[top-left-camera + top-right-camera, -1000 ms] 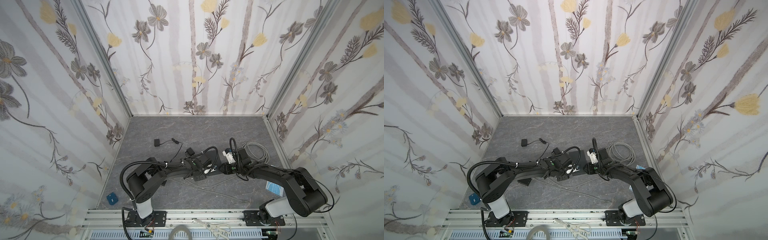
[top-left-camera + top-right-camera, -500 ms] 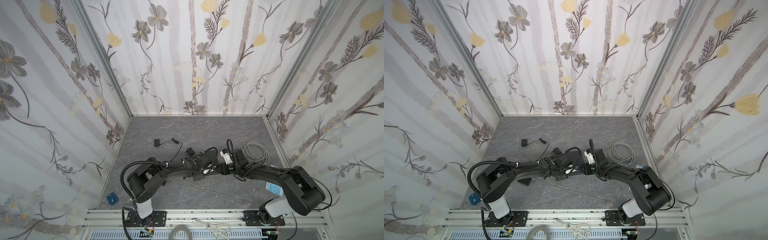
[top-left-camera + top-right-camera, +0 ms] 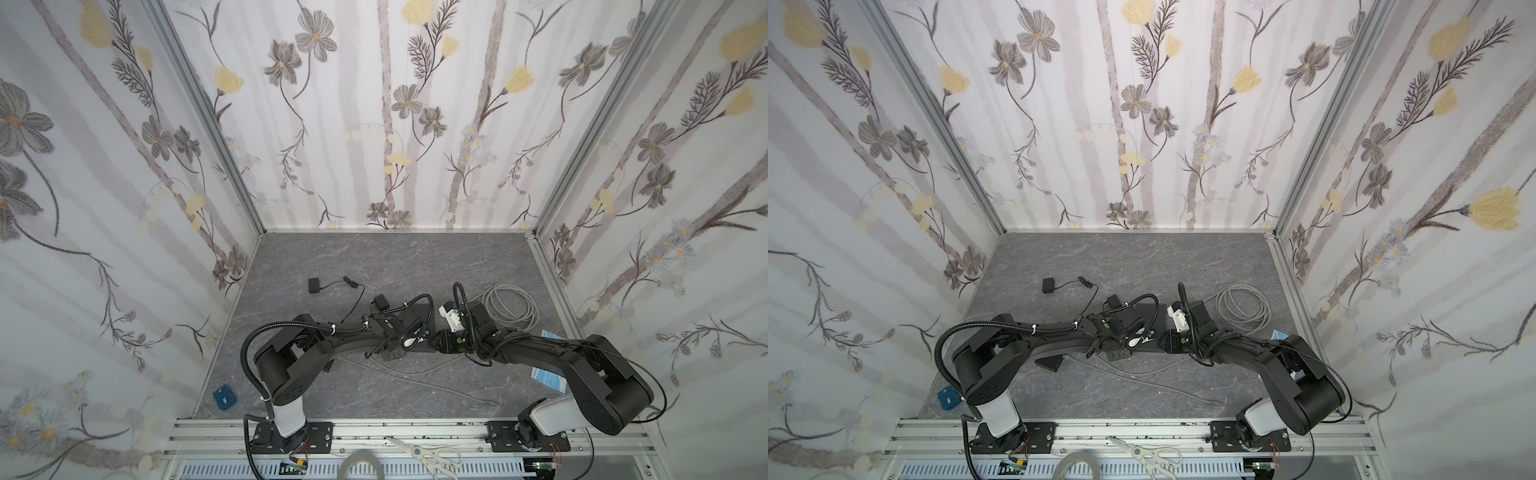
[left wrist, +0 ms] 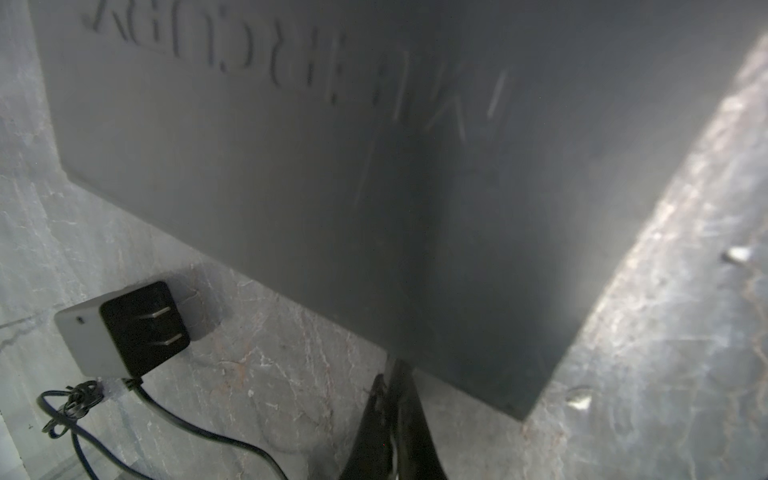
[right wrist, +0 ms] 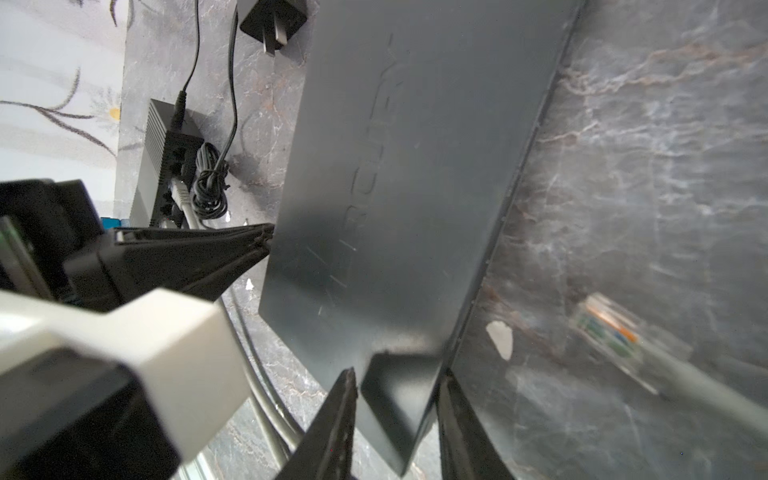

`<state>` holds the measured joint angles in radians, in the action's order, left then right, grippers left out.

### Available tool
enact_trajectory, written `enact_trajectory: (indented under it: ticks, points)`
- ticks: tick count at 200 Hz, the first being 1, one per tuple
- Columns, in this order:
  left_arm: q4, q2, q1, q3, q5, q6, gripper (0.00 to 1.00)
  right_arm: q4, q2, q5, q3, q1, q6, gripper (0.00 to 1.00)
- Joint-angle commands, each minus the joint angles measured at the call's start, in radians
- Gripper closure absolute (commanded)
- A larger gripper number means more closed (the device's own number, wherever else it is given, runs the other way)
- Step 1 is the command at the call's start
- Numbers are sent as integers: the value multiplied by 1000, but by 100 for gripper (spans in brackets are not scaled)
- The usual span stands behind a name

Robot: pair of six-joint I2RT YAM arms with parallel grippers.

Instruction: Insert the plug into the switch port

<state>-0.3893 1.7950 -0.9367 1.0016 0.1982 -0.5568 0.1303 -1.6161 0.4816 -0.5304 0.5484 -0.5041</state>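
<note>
Right jaws, shifted leftward, grip the switch (image 5: 399, 166) corner, plug (image 5: 606, 328) lying free nearby; left jaws clenched.

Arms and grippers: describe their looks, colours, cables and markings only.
Both arms are black, with boxy rounded links on white base segments: left arm, right arm. Each has a small green dot near the wrist. A ribbed black cable loops beside the left arm. A white block sits near the right wrist. The left gripper and right gripper have tapered black fingers.
</note>
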Motion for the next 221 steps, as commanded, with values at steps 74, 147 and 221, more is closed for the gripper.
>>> enact_trajectory:
  ticks: [74,147,221]
  points:
    - [-22,70,88,69,-102,-26,100,158,-14,117,-3,-12,-11,66]
    - [-28,88,111,68,-91,-25,100,147,-158,135,-112,-42,29,67]
    - [-72,-18,179,140,-40,33,59,137,-138,147,-91,-78,67,66]
